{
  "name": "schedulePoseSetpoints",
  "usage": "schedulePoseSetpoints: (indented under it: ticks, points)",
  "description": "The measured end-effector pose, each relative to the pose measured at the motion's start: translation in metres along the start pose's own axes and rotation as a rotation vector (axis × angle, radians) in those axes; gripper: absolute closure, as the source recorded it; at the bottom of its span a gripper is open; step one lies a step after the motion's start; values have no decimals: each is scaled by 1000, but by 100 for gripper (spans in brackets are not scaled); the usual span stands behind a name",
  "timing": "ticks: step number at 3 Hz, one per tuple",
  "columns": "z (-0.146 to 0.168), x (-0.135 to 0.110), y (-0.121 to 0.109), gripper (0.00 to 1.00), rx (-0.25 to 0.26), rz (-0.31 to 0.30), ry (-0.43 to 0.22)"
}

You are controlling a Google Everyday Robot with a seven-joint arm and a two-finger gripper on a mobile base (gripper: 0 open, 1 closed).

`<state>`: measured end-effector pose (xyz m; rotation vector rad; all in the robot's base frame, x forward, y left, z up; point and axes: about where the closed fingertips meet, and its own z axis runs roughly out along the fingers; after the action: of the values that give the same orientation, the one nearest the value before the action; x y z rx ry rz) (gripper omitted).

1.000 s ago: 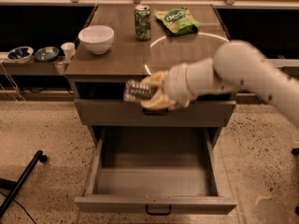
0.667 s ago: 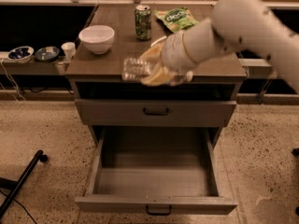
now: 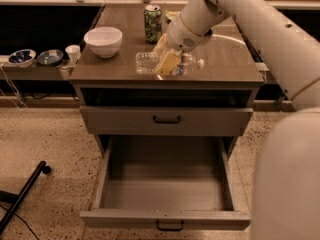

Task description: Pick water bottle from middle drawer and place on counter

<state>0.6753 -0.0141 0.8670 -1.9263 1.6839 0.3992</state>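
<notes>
The gripper [image 3: 168,62] is low over the counter [image 3: 227,59], near the middle of its front edge, its yellowish fingers [image 3: 169,61] clamped across the middle of the bottle [image 3: 145,63]. The bottle lies on its side along that edge, cap towards the right; I can't tell whether it touches the top. Behind it, towards the back edge, stands a can [image 3: 152,23]. A white bowl [image 3: 103,40] sits near the left edge. Below, the drawer [image 3: 165,194] is pulled out.

Clear crinkly plastic water bottle [image 3: 145,63], glossy counter [image 3: 225,64] under smooth hand [image 3: 167,63], matt metal middle drawer [image 3: 165,189]
</notes>
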Motion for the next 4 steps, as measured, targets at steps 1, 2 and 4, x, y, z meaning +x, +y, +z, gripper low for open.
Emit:
schedulePoseSetpoints:
  ticks: [1, 2, 4]
  points:
    - [8, -11, -16, 100, -82, -32, -15]
    - [-19, -52, -43, 100, -34, -121, -54]
    - [-29, -12, -90, 100, 128, -35, 36]
